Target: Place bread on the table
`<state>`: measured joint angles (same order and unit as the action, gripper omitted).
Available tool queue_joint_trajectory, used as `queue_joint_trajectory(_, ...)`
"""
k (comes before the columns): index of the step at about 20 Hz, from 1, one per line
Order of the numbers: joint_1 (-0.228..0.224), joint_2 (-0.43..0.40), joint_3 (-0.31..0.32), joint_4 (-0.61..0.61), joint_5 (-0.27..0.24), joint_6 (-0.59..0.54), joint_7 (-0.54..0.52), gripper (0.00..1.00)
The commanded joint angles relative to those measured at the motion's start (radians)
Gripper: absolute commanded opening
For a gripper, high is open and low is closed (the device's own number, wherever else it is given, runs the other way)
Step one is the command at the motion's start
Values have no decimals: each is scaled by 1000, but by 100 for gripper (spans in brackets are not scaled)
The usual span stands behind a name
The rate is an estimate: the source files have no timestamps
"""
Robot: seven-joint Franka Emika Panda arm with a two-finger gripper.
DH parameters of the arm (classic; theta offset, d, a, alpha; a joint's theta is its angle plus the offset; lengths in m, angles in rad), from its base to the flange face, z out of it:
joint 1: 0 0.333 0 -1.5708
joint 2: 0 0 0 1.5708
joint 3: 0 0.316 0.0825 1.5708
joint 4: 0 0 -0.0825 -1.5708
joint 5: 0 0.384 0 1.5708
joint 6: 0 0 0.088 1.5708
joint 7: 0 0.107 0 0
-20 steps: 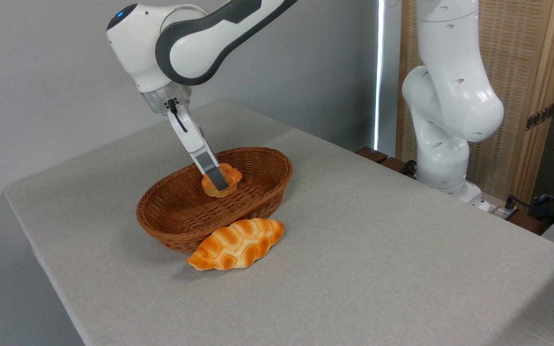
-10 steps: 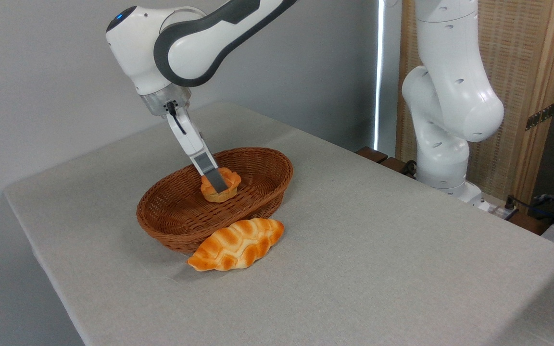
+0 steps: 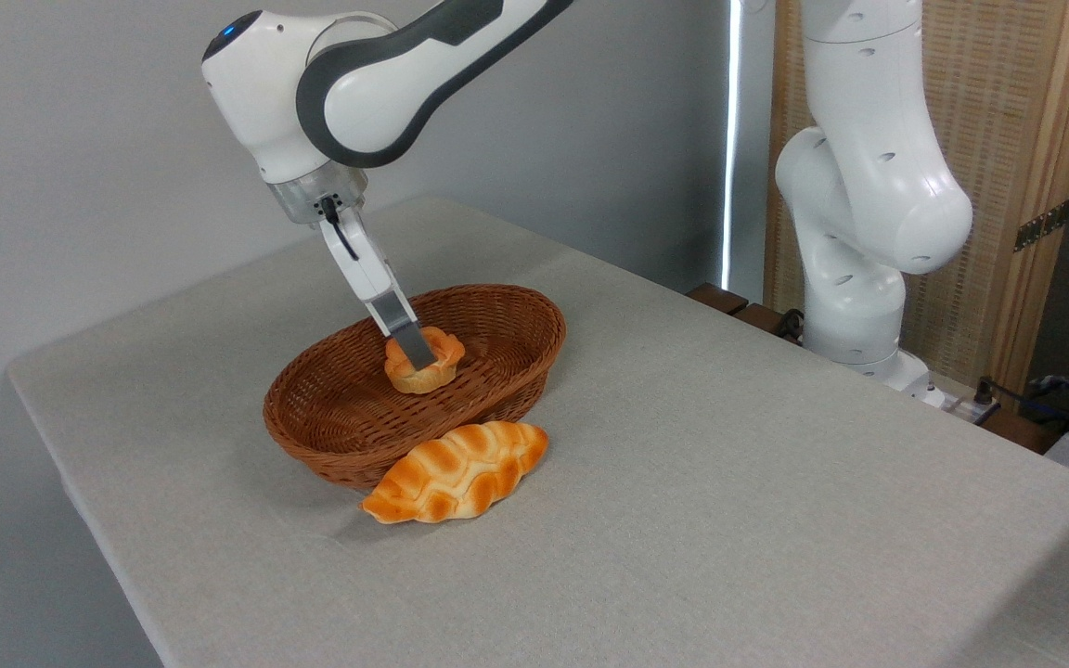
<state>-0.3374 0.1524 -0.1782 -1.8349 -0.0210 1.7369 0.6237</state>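
The bread, a small round bun with an orange crinkled top and pale base, sits tilted inside the brown wicker basket near the middle of the grey-beige cloth table. My gripper reaches down into the basket from the upper left and is closing on the bun. One grey-padded finger crosses the bun's front; the other finger is hidden behind it. I cannot tell whether the bun's base touches the basket floor.
A longer orange-and-cream ridged loaf lies on the cloth right against the basket's front wall. The arm's white base column stands off the table's back right edge, beside a wooden screen.
The bun and my fingertips have shifted slightly down and left inside the basket, and the wrist slid a little left. The loaf and basket have stayed put.
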Motion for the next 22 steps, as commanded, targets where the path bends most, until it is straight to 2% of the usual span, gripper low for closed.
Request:
queue_joint_trajectory(1,-3,-1,11,5,1,6,10,6)
queue_joint_trajectory(10,-3,-2,13,8,1,4,11,6)
queue_joint_trajectory(13,-2,-20,37,14,-7,1,10,6)
queue_joint_trajectory(16,-2,-54,81,17,-65,-2,8,6)
queue_joint_trajectory(19,-2,-73,95,20,-68,-28,8,6)
queue_joint_trajectory(22,-2,-108,143,37,-95,-65,7,6)
